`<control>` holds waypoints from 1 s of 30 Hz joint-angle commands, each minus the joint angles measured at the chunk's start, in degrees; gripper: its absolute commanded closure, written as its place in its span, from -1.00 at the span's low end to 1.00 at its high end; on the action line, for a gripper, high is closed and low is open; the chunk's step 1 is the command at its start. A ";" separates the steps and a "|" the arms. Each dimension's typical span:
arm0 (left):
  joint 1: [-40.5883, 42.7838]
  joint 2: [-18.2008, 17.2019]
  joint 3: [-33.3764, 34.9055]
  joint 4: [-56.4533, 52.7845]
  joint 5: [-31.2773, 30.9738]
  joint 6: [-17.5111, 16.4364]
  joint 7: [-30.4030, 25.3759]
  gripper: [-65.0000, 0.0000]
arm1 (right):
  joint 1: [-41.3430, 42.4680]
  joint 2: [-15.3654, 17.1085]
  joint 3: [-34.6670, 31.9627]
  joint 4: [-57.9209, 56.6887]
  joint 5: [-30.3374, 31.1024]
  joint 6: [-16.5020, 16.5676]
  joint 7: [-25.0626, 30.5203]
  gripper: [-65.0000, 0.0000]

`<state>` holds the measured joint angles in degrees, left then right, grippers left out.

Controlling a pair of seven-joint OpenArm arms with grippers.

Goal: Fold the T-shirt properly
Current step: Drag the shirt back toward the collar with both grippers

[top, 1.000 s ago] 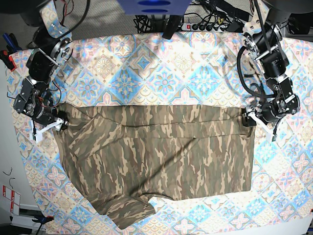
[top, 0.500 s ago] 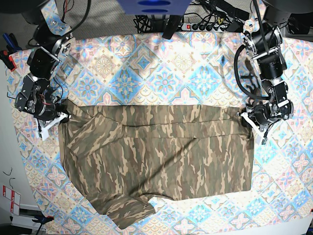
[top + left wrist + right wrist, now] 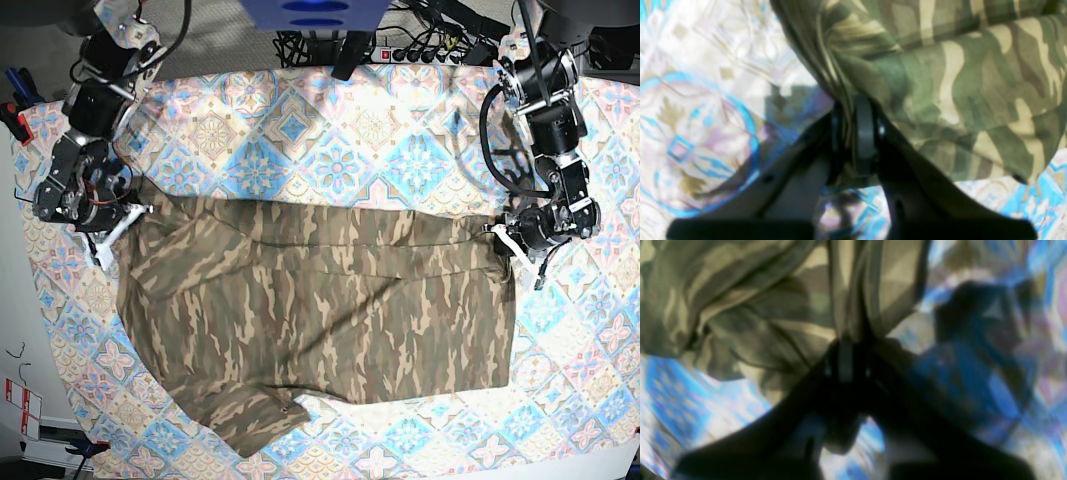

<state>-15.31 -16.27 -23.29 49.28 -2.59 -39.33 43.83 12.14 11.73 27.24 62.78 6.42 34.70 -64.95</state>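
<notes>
both the left gripper (image 3: 855, 133) and right gripper (image 3: 846, 363) pinch the t-shirt (image 3: 320, 320) far edge; uneven lifting may slip cloth or skew the fold.

A robotics lab, by the look of it — two robot arms (image 3: 85, 150) bolted at the far corners of a table (image 3: 330, 140) under a tile-patterned cloth, bare cables (image 3: 500, 140) looping off them, and a power strip (image 3: 420, 50) with plugged leads behind.

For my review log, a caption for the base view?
Both grippers, left and right, pinch the camouflage T-shirt on the tablecloth.
</notes>
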 commanded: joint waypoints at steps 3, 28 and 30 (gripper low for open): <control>3.49 -1.27 0.39 -0.44 2.90 -0.67 5.00 0.92 | -0.32 1.15 2.51 4.42 -0.22 -0.02 -2.61 0.93; 31.18 -1.53 0.04 22.77 2.81 -0.67 8.52 0.92 | -18.78 -1.75 10.60 24.91 -0.22 -0.02 -10.96 0.94; 32.32 -1.53 0.04 22.77 2.81 -0.67 8.43 0.92 | -19.39 -1.84 10.69 25.35 -0.22 -0.02 -12.28 0.94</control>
<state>14.24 -18.11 -23.75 73.80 -7.94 -40.53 40.53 -7.73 8.73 37.56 87.00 7.25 34.85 -77.62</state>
